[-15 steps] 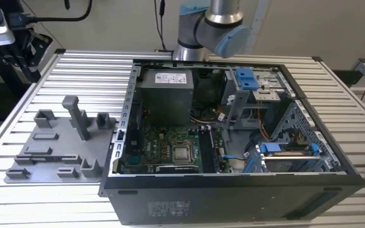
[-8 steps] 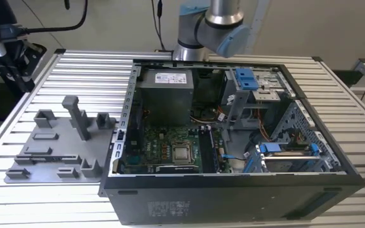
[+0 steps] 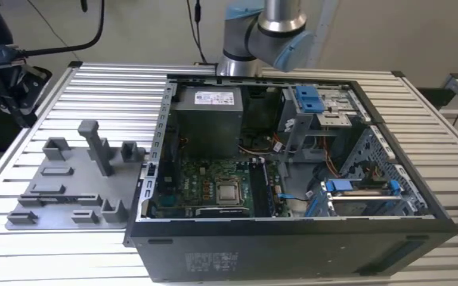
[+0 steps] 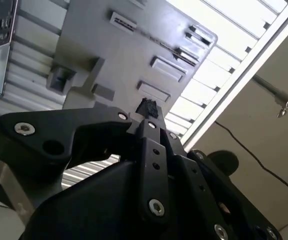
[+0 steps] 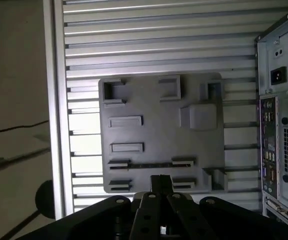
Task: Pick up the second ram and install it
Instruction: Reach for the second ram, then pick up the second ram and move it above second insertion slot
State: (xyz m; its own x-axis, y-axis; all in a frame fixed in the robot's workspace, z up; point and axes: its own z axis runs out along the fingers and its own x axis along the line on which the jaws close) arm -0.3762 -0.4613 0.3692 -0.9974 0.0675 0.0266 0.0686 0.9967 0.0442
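Note:
A thin dark strip, the ram (image 5: 150, 164) seen edge-on, stands between two holder brackets on the grey fixture plate (image 5: 154, 132). The second wrist view shows that same ram (image 4: 159, 41) as a fine line across the plate (image 4: 99, 45). My gripper (image 5: 160, 181) hangs high above the plate, over the row of brackets nearest it and just beside the ram's row. In both wrist views its black fingers (image 4: 147, 106) are shut together with nothing between them. In the exterior view the fixture plate (image 3: 70, 179) lies at the left of the open computer case (image 3: 293, 179).
The case's motherboard (image 3: 213, 185) lies open, with a power supply (image 3: 205, 119) and blue-tabbed drive cages (image 3: 312, 101) inside. The arm's base (image 3: 265, 36) stands behind the case. Its rear panel (image 5: 281, 125) borders the plate. A ribbed metal table (image 5: 159, 35) carries everything.

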